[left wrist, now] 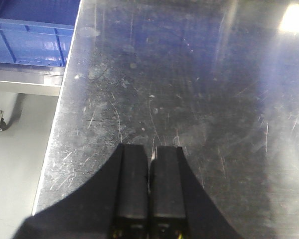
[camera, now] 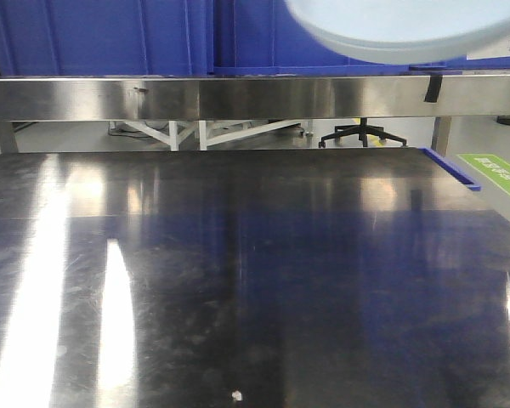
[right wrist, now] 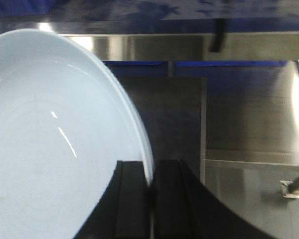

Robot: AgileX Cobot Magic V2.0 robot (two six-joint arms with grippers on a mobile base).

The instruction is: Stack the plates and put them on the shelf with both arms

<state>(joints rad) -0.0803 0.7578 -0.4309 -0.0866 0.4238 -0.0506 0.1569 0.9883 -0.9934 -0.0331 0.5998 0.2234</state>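
Right pincer (right wrist: pixel 150 169) clamped on rim of plates (right wrist: pixel 50 149), spreading to its left; shelf (right wrist: pixel 154 47) ahead. Advance level, grip firm, clearing the shelf edge. Left pincer (left wrist: pixel 149 152) together, empty, bench (left wrist: pixel 199 89) below it.

The pale bluish-white round plates (camera: pixel 408 30) are hanging high at the right, above the level of the shiny steel tabletop (camera: pixel 255 280). They are well in front of the long steel shelf (camera: pixel 255 96) running beyond the tabletop's back edge. Big blue plastic crates (camera: pixel 110 34) are sitting on that shelf, behind the plates. The black right gripper (right wrist: pixel 150 199) is pinching the plates' rim. The black left gripper (left wrist: pixel 149 194) is hanging over the tabletop near one edge, with its jaws pressed together.
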